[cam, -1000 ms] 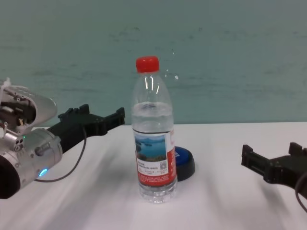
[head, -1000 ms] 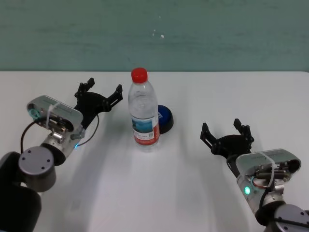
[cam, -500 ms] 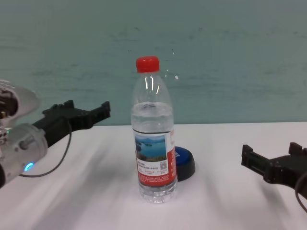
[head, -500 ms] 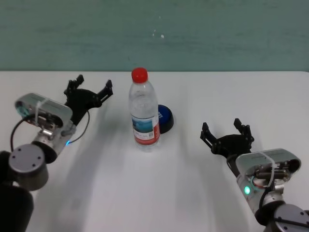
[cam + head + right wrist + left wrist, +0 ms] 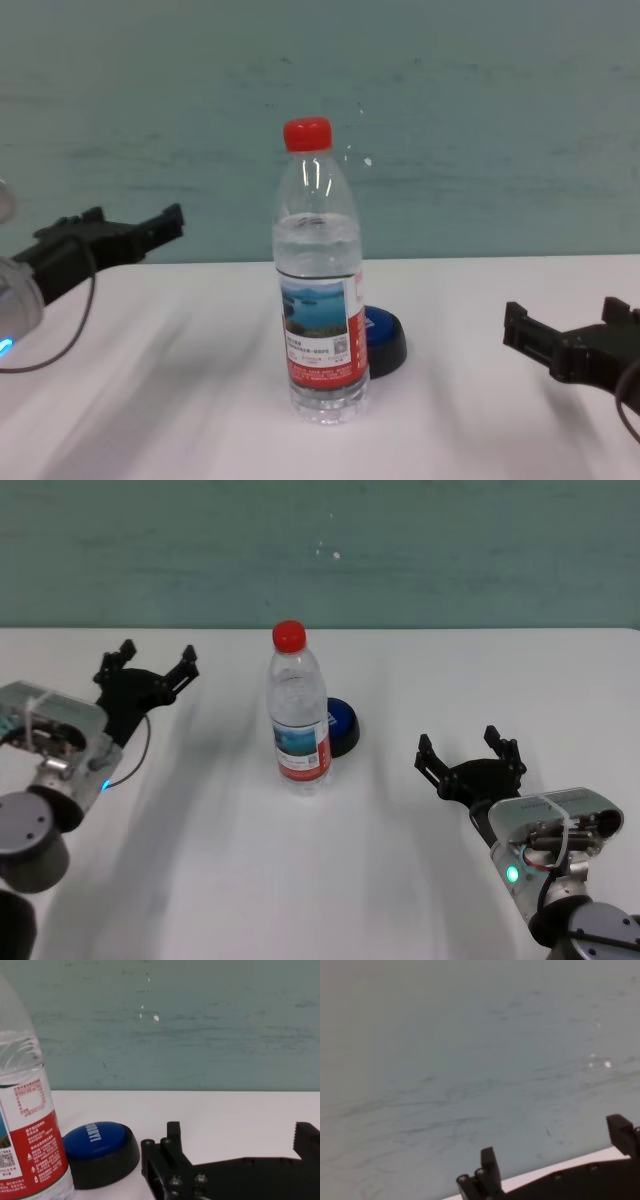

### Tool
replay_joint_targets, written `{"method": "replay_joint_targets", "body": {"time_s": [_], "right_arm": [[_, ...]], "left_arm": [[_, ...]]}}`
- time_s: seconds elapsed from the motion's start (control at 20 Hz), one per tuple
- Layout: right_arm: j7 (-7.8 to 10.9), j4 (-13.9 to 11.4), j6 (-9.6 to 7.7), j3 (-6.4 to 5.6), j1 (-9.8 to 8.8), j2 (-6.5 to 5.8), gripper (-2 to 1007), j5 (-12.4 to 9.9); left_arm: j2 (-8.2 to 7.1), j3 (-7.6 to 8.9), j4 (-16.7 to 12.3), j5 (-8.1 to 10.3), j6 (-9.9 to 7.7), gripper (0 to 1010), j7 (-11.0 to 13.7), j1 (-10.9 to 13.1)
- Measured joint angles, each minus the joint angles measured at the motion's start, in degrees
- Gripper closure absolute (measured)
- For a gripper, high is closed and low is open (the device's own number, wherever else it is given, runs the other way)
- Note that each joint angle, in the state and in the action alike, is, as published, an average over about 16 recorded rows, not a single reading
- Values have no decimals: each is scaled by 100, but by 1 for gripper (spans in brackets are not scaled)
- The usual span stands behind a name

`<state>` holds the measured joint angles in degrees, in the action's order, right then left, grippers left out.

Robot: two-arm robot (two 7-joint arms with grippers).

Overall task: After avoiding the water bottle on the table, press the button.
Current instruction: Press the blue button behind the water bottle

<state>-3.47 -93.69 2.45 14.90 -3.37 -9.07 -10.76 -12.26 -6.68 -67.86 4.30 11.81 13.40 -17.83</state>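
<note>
The water bottle (image 5: pixel 297 715) stands upright mid-table, clear with a red cap and red-and-white label; it also shows in the chest view (image 5: pixel 319 280) and the right wrist view (image 5: pixel 27 1120). The blue button (image 5: pixel 341 723) on its black base sits just behind and right of the bottle, partly hidden by it; it shows too in the chest view (image 5: pixel 384 338) and the right wrist view (image 5: pixel 100 1147). My left gripper (image 5: pixel 147 663) is open, raised far left of the bottle, and shows in the chest view (image 5: pixel 125 230). My right gripper (image 5: pixel 468 752) is open, right of the button.
The white table (image 5: pixel 330 860) stretches wide around the bottle. A teal wall (image 5: pixel 320 550) stands behind the table's far edge. The left wrist view shows mostly that wall (image 5: pixel 470 1050).
My left gripper has swung steadily leftward, away from the bottle, still open. The right arm, the bottle and the button have not moved.
</note>
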Motion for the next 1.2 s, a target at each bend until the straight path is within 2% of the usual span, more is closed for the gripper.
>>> {"method": "replay_joint_targets", "body": {"time_s": [0.55,1.2], "right_arm": [[0,0,0,0,0,0,1,0],[0,0,0,0,0,0,1,0]], "left_arm": [[-142,345,-773,325,-244,0,1,551],[-277,582,-1645,653,-447,0,67,1300]]}}
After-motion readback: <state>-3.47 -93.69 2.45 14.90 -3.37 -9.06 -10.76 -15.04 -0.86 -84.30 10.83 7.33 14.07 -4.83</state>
